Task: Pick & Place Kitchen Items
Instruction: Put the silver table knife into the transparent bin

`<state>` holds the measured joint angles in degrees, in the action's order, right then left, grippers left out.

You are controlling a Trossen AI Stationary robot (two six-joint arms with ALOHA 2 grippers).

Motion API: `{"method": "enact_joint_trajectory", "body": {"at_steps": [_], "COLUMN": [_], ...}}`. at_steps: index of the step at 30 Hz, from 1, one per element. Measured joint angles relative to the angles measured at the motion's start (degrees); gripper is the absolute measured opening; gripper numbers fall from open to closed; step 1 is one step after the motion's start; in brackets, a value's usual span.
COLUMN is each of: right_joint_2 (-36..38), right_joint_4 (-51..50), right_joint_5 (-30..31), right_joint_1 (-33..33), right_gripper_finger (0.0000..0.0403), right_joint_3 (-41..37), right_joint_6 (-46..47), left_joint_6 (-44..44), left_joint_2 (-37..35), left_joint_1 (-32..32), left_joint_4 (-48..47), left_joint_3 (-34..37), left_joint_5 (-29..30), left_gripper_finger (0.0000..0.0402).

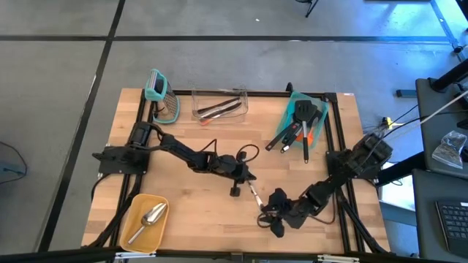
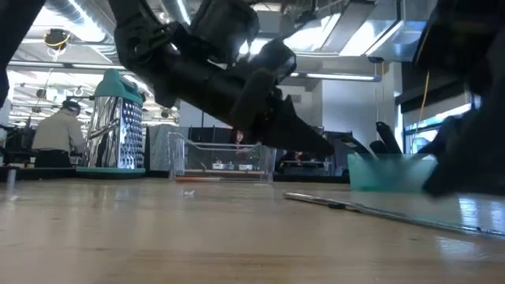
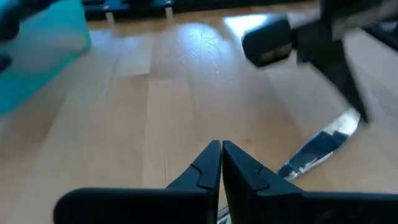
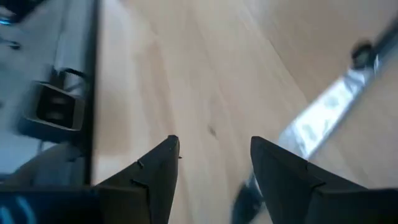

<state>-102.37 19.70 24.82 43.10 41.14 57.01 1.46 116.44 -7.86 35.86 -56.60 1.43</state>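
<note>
I have both arms down over the lower middle of the tabletop (image 1: 219, 128), working on one thin metal piece (image 1: 255, 196) that lies flat on the wood between them. My left tool (image 1: 235, 191) sits at the frame's centre, just above and left of the piece; in the left wrist view its fingers (image 3: 208, 168) are pressed tip to tip with nothing between them, and the piece (image 3: 317, 148) shows off to one side, bare on the wood. So that tool is closed and empty. My right tool (image 1: 276, 228) is low and right of centre, near the piece's lower end. In the right wrist view its fingers (image 4: 163, 163) stand apart over the wood, and the piece (image 4: 323, 121) lies beside them, not between them: open, holding nothing.

The other items are already sorted or waiting. Black turners and an orange spatula (image 1: 308, 136) sit in the teal bin (image 1: 294, 98) at upper right, thin pieces in the clear box (image 1: 219, 104) at top centre, a scoop (image 1: 151, 216) in the yellow tray (image 1: 135, 203) at lower left, and a grater (image 1: 162, 95) at upper left.

I judge this to be the pick step for the metal piece, not yet achieved. Next, I think one tool must line up across the piece, straddle it and close low against the wood. A flat, thin piece may slip or skate away.
</note>
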Motion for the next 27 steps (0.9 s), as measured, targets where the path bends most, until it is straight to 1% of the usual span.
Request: {"method": "enact_joint_trajectory", "body": {"at_steps": [4,8,12,16,20,23,26,27], "right_joint_2": [-4.11,-5.96,-6.26,-6.25,-6.27,-6.27,-6.27,-6.27], "right_joint_4": [-3.94,-13.26,-25.35,-34.28,-38.98,-40.88,-42.2,-42.66], "right_joint_5": [-0.77,-0.87,-0.64,-0.55,0.47,1.01,1.4,1.51], "right_joint_1": [-0.02,0.01,0.08,0.1,0.04,0.04,0.04,0.04], "right_gripper_finger": [0.0202,0.0202,0.0202,0.0201,0.0201,0.0201,0.0201,0.0201], "right_joint_3": [3.11,9.11,14.12,16.4,16.75,16.73,16.72,16.71], "right_joint_6": [3.0,2.76,2.5,3.37,4.73,3.75,0.86,-0.05], "left_joint_6": [-5.6,-7.71,-10.13,-11.77,-14.75,-16.4,-17.22,-17.22], "left_joint_2": [2.44,4.69,5.43,4.88,4.42,4.13,4.17,4.17], "left_joint_1": [1.71,1.4,-0.24,-2.69,-5.02,-6.84,-8.79,-9.53], "left_joint_4": [-0.24,-0.28,-1.01,-3.19,-4.39,-4.68,-4.68,-4.71], "left_joint_3": [-0.01,-0.04,-0.15,-0.19,-0.19,-0.11,-0.02,-0.02], "left_joint_5": [-4.36,-4.87,-3.92,-1.55,-2.25,-2.2,0.88,3.02], "left_gripper_finger": [0.0003,0.0002,0.0002,0.0002,0.0002,0.0004,0.0002,0.0002]}}
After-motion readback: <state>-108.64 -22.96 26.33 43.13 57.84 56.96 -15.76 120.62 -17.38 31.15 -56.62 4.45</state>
